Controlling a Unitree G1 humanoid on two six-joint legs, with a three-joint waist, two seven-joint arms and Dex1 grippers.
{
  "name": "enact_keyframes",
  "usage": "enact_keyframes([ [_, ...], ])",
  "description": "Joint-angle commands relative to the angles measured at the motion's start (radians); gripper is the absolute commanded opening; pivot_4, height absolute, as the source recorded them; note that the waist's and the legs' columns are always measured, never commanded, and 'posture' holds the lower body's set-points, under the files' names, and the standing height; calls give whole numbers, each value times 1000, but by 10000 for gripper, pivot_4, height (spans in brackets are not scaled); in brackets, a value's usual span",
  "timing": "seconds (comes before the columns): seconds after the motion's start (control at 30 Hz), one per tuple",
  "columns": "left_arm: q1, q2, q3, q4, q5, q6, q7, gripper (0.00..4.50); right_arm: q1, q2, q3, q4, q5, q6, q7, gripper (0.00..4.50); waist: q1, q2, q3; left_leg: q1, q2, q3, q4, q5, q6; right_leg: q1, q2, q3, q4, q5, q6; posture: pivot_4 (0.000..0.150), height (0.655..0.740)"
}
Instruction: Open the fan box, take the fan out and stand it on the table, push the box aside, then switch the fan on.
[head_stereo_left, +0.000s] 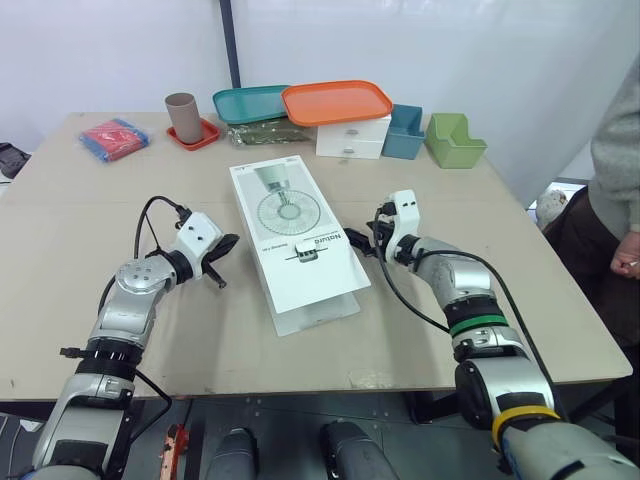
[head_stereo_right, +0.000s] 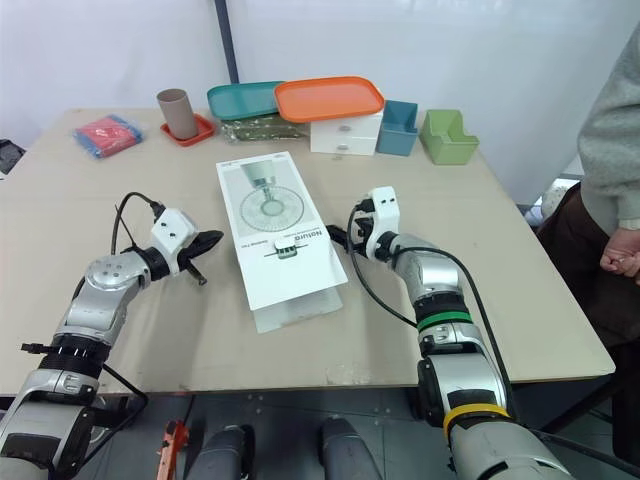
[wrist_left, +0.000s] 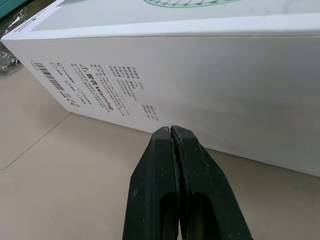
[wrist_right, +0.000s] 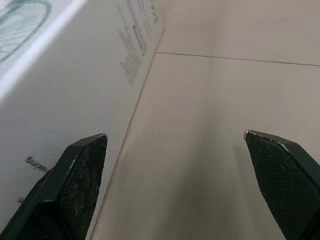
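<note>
Cloth in a red bundle lies at the far left corner of the desk. Next to it a brown cup stands upright on a red coaster. Nearer the robot, the left hand has its two black fingers pressed together, with the tips close to the long left wall of the fan box but not touching it. The white box lies flat and closed at the middle of the desk, with a fan drawing on its lid. Behind it sit a teal tray and an orange tray, the orange one on top of a white drawer unit. The right hand is spread wide, with one finger just beside the box's right wall. Further along the back are a blue bin and a green bin. A person in a grey sleeve stands at the right edge.
</note>
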Motion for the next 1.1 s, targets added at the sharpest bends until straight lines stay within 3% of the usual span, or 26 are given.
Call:
enact_keyframes([
  [0.03, -41, -12, 16, 1, 3, -19, 21, 1092, 53, 2, 47, -218, 48, 49, 115, 45000, 0, 0, 0, 0, 0, 0, 0, 0, 0, 0, 0, 0, 0, 0, 0, 1500, 7400],
  [0.27, -65, -32, 7, 24, 9, -32, 9, 1092, 206, -60, 139, -481, 73, 138, 261, 45000, 2, 0, 0, -1, -1, -1, 0, 0, 0, 0, 0, -1, 0, 0, 0, 1500, 7400],
  [0.73, -46, 25, 47, 17, 6, -28, -11, 1092, 200, -79, 66, -424, 44, 119, 173, 45000, 2, 0, 0, 0, 0, -1, 1, 1, 0, 0, 0, -1, 0, 0, 2, 1500, 7400],
  [0.97, 11, 125, 106, -75, -95, 3, -148, 1092, 257, -201, 1, -494, 85, 151, 222, 45000, 2, 0, 0, 0, 0, -1, 1, 1, 0, 0, 0, -1, 0, 0, 2, 1500, 7400],
  [1.1, 7, 147, 161, -142, -227, 96, -245, 1092, 308, -242, -13, -591, 128, 179, 260, 45000, 2, 0, 0, 0, 0, -1, 1, 1, 0, 0, 0, -1, 0, -1, 2, 1500, 7400],
])
